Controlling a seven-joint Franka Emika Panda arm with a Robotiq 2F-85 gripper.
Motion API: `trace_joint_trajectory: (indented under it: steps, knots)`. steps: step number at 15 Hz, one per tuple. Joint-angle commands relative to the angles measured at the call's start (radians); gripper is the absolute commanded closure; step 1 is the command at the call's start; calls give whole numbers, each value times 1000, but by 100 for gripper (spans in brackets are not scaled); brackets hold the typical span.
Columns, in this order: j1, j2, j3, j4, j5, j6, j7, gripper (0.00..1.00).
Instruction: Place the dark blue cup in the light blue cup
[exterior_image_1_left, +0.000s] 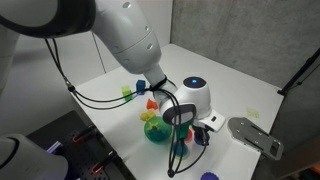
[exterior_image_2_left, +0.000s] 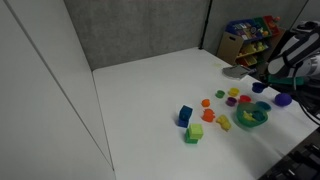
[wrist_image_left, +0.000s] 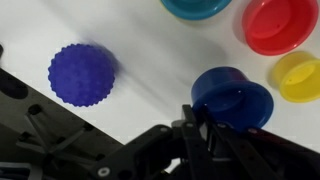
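Observation:
In the wrist view my gripper is shut on the near rim of the dark blue cup, which stands upright with its mouth up. The light blue cup shows only as a rim at the top edge, beyond the dark blue cup. In an exterior view the gripper hangs at the right end of the toy cluster, with the dark blue cup by it and the light blue cup just in front. In an exterior view the gripper is low over the table; both cups are visible there.
A purple spiky ball lies left of the held cup; a red cup and a yellow cup lie to its right. A green-teal bowl, a blue cube, a green cube and several small toys lie nearby.

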Motion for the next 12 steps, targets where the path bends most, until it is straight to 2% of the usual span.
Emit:
trace_joint_trajectory:
  steps: [1, 7, 12]
  knots:
    - [10, -111, 14, -168, 5, 71, -36, 95]
    - [11, -218, 11, -344, -3, 121, -76, 95]
    - [3, -211, 16, -400, -3, 187, -113, 95]
